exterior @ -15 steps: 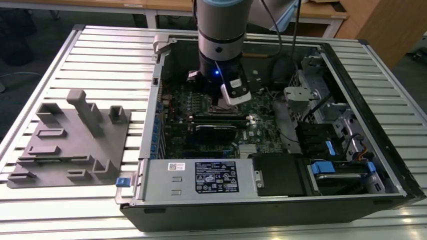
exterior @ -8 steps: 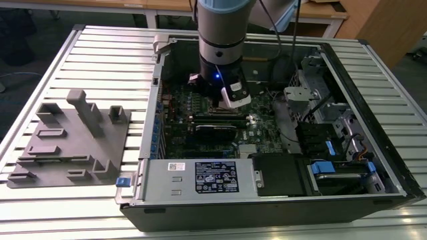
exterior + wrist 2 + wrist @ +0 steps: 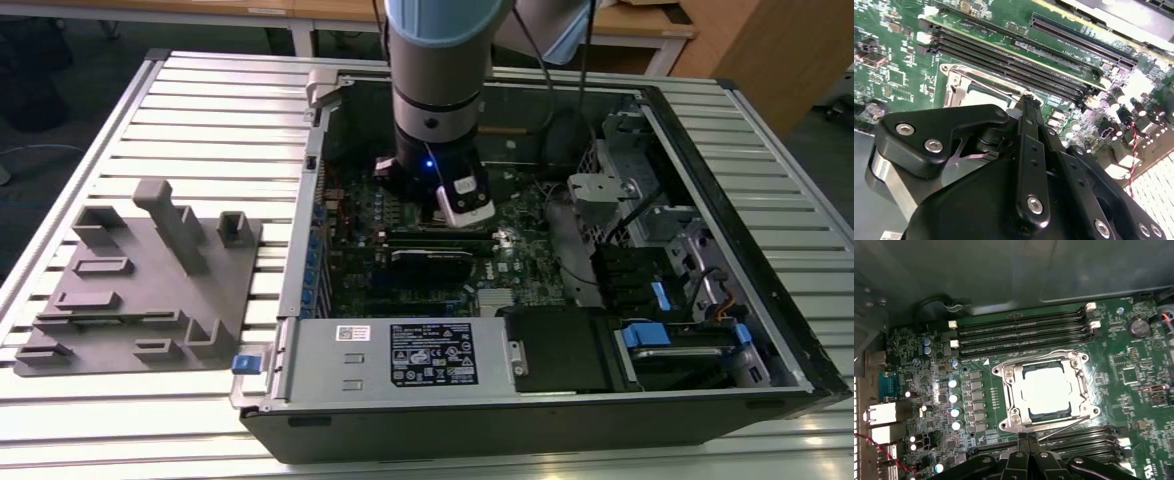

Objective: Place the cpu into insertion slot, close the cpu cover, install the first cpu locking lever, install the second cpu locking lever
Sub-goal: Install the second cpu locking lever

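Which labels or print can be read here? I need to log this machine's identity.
Black label on the case's metal cover: print too small to read.
White sticker beside it: too small to read.
White markings on the green motherboard in the first wrist view: blurred, unreadable.
cpu top: washed out by glare, no legible text.

The arm (image 3: 438,95) comes in from 12 o'clock in the exterior view and hangs almost straight down, its wrist (image 3: 430,172) vertical with a small blue light showing on it. The gripper (image 3: 461,222) points downward from the wrist, angled slightly toward 5 o'clock. In both wrist views the black fingers (image 3: 1026,122) lie pressed together into one narrow tip, no gap between them (image 3: 1026,442). Their linkage bars spread out behind the tip.
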Available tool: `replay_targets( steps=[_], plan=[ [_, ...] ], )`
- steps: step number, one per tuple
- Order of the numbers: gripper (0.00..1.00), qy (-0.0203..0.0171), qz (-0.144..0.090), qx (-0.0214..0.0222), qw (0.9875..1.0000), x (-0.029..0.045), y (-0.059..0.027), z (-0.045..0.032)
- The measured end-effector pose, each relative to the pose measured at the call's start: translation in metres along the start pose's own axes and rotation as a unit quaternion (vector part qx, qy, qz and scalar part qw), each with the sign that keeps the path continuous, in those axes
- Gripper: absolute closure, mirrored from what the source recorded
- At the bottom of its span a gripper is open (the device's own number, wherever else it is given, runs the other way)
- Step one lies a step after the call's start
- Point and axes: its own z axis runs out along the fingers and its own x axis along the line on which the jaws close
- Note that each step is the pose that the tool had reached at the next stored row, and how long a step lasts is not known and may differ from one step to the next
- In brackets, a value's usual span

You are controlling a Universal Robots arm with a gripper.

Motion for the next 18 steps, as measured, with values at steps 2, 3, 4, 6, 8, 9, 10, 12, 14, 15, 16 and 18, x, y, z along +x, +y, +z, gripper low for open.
replay_targets(
  steps=[2,3,4,6,8,9,10,12,14,15,16,18],
  plan=[
    [0.89,0.0000,0.000,-0.0002,1.0000,0.0003,-0.0006,0.0029],
    [0.89,0.0000,0.000,-0.0003,1.0000,0.0003,-0.0007,0.0037],
    [0.89,0.0000,0.000,-0.0003,1.0000,0.0004,-0.0009,0.0044],
    [0.89,0.0000,0.000,-0.0005,1.0000,0.0006,-0.0012,0.0059],
    [0.89,0.0001,0.000,-0.0010,1.0000,0.0008,-0.0016,0.0076],
    [0.89,0.0002,0.000,-0.0013,1.0000,0.0010,-0.0020,0.0083],
    [0.89,0.0003,0.000,-0.0019,1.0000,0.0010,-0.0023,0.0089],
    [0.89,0.0006,0.000,-0.0038,1.0000,0.0009,-0.0032,0.0097],
    [0.89,0.0009,0.001,-0.0060,1.0000,0.0007,-0.0047,0.0100],
    [0.89,0.0010,0.001,-0.0067,1.0000,0.0007,-0.0059,0.0101],
    [0.89,0.0013,0.001,-0.0081,1.0000,0.0008,-0.0075,0.0101],
    [0.89,0.0019,0.001,-0.0121,0.9999,0.0010,-0.0104,0.0105]
  ],
)
